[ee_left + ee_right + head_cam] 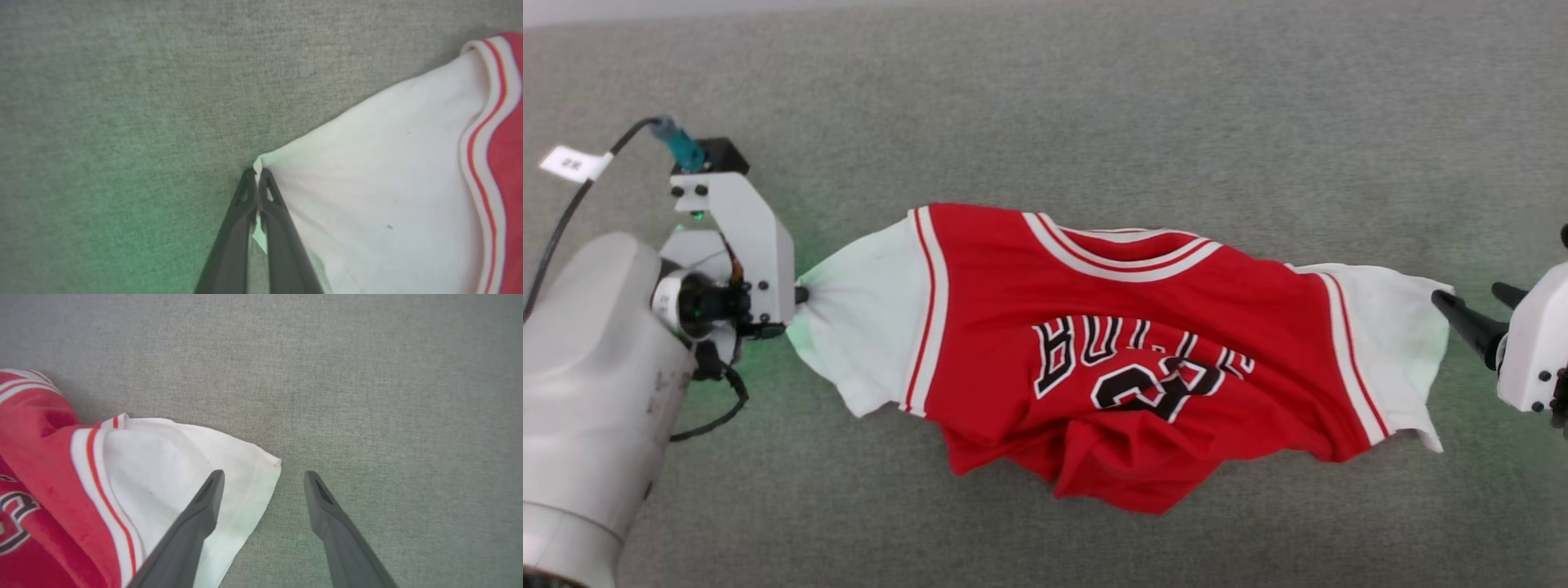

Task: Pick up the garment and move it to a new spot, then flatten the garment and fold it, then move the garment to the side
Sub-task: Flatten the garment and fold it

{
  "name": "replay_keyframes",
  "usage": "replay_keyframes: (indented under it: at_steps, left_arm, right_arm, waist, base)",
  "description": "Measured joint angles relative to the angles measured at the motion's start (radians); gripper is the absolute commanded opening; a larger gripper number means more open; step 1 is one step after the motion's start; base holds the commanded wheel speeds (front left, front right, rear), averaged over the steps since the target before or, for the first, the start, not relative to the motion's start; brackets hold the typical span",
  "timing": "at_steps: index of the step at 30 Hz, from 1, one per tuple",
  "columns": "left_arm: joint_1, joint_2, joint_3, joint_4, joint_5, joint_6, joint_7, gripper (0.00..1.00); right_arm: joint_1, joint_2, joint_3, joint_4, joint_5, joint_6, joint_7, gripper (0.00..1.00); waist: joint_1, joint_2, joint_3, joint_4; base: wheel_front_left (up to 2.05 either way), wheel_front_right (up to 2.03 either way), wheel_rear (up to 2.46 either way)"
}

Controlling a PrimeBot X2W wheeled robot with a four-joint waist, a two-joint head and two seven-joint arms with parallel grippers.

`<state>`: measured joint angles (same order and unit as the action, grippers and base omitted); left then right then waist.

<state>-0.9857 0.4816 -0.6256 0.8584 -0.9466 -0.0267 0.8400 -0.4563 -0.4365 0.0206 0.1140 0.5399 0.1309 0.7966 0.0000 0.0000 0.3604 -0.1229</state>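
The left gripper (257, 176) has its jaws clenched on the very tip of a white sleeve (388, 183) of the garment (1143, 327), with a thin pinch of cloth standing between them. The right gripper (263, 475) has its jaws released and spread wide. 1 finger is over the other sleeve (184, 457) and 1 over the bare grey fabric surface (388, 396), with the sleeve corner between them and nothing gripped.

The garment lies across the middle of that surface, drawn out sideways between the 2 grippers. Its collar points toward the far edge and its red lower part is bunched toward the near edge.

It looks light, thin and limp, so it should drape and sag wherever it is not held. A pinch this small could slip or only stretch the cloth. The sleeve hems and the thicker striped trim look like the surest holds, 1 on each side.

The bunching hides the bottom hem and swallows part of the lettering and number. I cannot tell whether the left pinch takes 1 layer or 2, or whether the right finger touches the cloth. The head view cuts off the right gripper at its edge.
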Motion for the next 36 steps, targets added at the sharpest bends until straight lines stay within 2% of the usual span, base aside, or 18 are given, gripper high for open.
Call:
replay_keyframes:
  at_steps: [13, 14, 15, 16, 21, 27, 36]
  left_arm:
    - [-0.052, -0.049, -0.011, 0.042, 0.003, -0.026, -0.021, 0.0]
    - [-0.055, -0.052, -0.011, 0.046, 0.002, -0.027, -0.022, 0.0]
    - [-0.058, -0.054, -0.011, 0.05, 0.0, -0.028, -0.023, 0.0]
    - [-0.06, -0.057, -0.011, 0.055, -0.001, -0.031, -0.026, 0.0]
    - [-0.073, -0.071, -0.017, 0.084, -0.002, -0.041, -0.037, 0.0]
    - [-0.084, -0.087, -0.034, 0.125, 0.005, -0.053, -0.046, 0.0]
    - [-0.142, -0.128, -0.051, 0.143, 0.023, -0.063, -0.086, 0.0]
  right_arm:
    - [-0.126, -0.022, 0.072, 0.245, 0.049, 0.0, 0.119, 1.0]
    - [-0.134, -0.023, 0.072, 0.261, 0.053, 0.0, 0.124, 0.84]
    - [-0.143, -0.023, 0.072, 0.276, 0.057, 0.0, 0.132, 0.35]
    - [-0.152, -0.024, 0.073, 0.291, 0.059, 0.0, 0.144, 0.0]
    - [-0.184, -0.036, 0.082, 0.336, 0.068, 0.0, 0.172, 0.0]
    - [-0.216, -0.021, 0.088, 0.351, 0.09, 0.0, 0.179, 0.0]
    - [-0.336, -0.021, 0.112, 0.301, 0.109, 0.0, 0.095, 0.0]
  waist:
    - [0.0, 0.0, 0.032, 0.046]
    - [0.0, 0.0, 0.034, 0.047]
    - [0.0, 0.0, 0.035, 0.048]
    - [0.0, 0.0, 0.036, 0.05]
    - [0.0, 0.0, 0.036, 0.054]
    - [0.0, 0.0001, -0.004, 0.056]
    - [0.0, 0.0, -0.108, 0.068]
  base:
    - [0.0, 0.0, 0.0]
    - [0.0, 0.0, 0.0]
    - [0.0, 0.0, 0.0]
    - [0.0, 0.0, 0.0]
    - [0.0, 0.0, 0.0]
    - [0.0, 0.0, 0.0]
    - [0.0, 0.0, 0.0]
